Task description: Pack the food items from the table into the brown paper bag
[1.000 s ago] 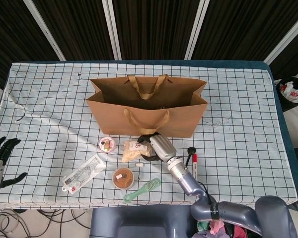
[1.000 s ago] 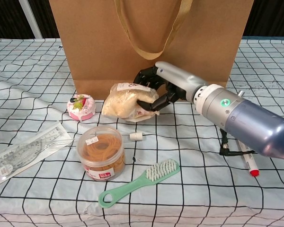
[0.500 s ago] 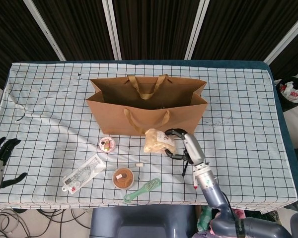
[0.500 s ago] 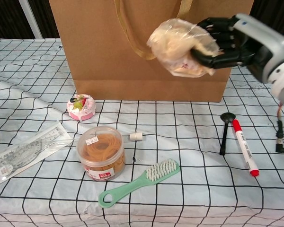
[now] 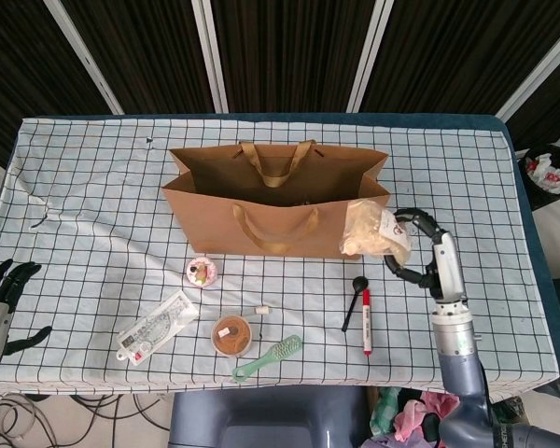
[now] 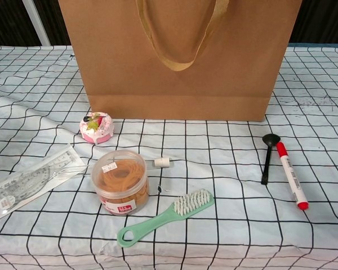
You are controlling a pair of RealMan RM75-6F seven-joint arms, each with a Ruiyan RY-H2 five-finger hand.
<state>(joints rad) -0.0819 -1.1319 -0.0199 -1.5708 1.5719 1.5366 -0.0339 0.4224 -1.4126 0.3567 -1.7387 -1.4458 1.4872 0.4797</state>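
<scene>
The brown paper bag (image 5: pixel 278 201) stands open at the table's middle; its front wall (image 6: pixel 180 56) fills the top of the chest view. My right hand (image 5: pixel 413 247) grips a clear-wrapped bread bag (image 5: pixel 376 230) in the air at the paper bag's right end, level with its rim. Neither shows in the chest view. A small pink cake cup (image 5: pixel 202 272) (image 6: pixel 97 126) sits in front of the bag's left part. A clear tub of brown strands (image 5: pixel 231 335) (image 6: pixel 121 181) stands nearer the front edge. My left hand (image 5: pixel 2 285) hangs off the table's left edge, fingers spread, holding nothing.
A packaged ruler set (image 5: pixel 155 324) (image 6: pixel 28 183) lies front left. A green brush (image 5: pixel 267 357) (image 6: pixel 166 216), a small white cap (image 5: pixel 260 310) (image 6: pixel 161 162), a black spoon (image 5: pixel 353 301) (image 6: pixel 267 156) and a red-capped marker (image 5: pixel 365 320) (image 6: pixel 289 181) lie in front of the bag.
My right hand has lifted the bread bag from the cloth in front of the paper bag and carried it up and to the right, out of the chest view. The left hand stayed put.
</scene>
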